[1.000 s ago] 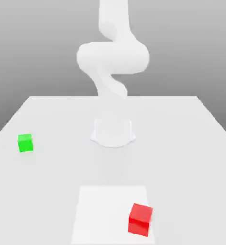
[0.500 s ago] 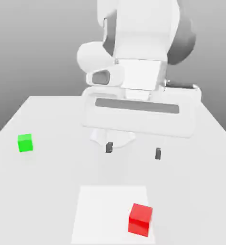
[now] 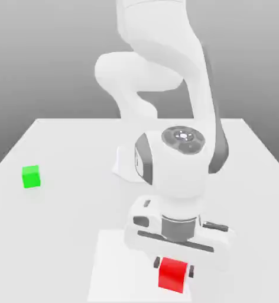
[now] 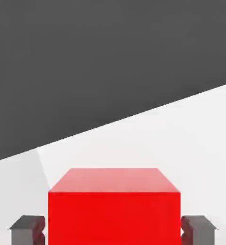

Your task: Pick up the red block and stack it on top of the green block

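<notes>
The gripper (image 3: 174, 268) has its jaws at two opposite sides of the red cube (image 3: 172, 276), seemingly clamped on it, though a hairline gap may remain at one side. Relative to the white robot base (image 3: 129, 165), the red cube sits nearer the exterior view's camera, over the pale square patch (image 3: 121, 266); the green cube (image 3: 31, 177) lies toward the exterior view's left.

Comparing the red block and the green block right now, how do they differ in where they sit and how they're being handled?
The red block is between the gripper's fingertips, while the green block stands untouched. The red block is at the white square, near the front edge of the picture; the green block is farther back, toward the exterior view's left. Both are plain cubes, and neither is stacked on the other.
</notes>
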`<state>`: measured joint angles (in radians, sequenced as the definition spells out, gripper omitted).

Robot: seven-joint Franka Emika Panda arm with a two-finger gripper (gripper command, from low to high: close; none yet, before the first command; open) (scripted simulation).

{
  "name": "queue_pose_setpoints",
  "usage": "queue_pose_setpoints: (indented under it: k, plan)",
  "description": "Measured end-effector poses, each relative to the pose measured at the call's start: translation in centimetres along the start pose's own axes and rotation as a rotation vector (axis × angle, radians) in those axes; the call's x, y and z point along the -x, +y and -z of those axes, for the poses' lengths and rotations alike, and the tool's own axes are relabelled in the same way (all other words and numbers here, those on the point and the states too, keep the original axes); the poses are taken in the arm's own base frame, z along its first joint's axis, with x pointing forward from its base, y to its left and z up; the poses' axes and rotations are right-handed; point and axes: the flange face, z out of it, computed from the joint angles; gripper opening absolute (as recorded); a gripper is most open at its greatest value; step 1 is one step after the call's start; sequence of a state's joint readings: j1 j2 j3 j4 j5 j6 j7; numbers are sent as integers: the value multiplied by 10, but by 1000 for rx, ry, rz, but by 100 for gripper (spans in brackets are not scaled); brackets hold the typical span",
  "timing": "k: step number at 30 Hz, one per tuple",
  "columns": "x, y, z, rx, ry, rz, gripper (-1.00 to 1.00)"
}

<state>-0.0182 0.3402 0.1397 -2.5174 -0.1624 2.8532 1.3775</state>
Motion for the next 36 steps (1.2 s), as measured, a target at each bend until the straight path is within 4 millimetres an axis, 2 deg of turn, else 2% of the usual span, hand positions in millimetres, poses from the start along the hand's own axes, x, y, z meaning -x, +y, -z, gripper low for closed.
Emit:
queue_pose_setpoints:
  k: [2,3,8,9,12,14,17,20,23,26,30,36]
  plan:
    - [0,1,-6,0,0,0,-100]
    - [0,0,-3,0,0,0,-100]
    - [-1,1,49,1,1,-4,-100]
    - [-13,7,55,4,9,-49,-100]
    - [-67,41,64,16,42,-266,-100]
    - [-106,71,69,22,63,-434,-100]
    - [-161,128,77,30,89,-703,-100]
    - [-197,184,85,33,109,-951,-100]
    - [-223,242,91,34,121,-1197,-100]
    - [-236,295,97,30,125,-1427,-100]
    - [-240,363,102,22,116,-1729,-100]
    - [-223,468,102,9,68,-2210,-100]
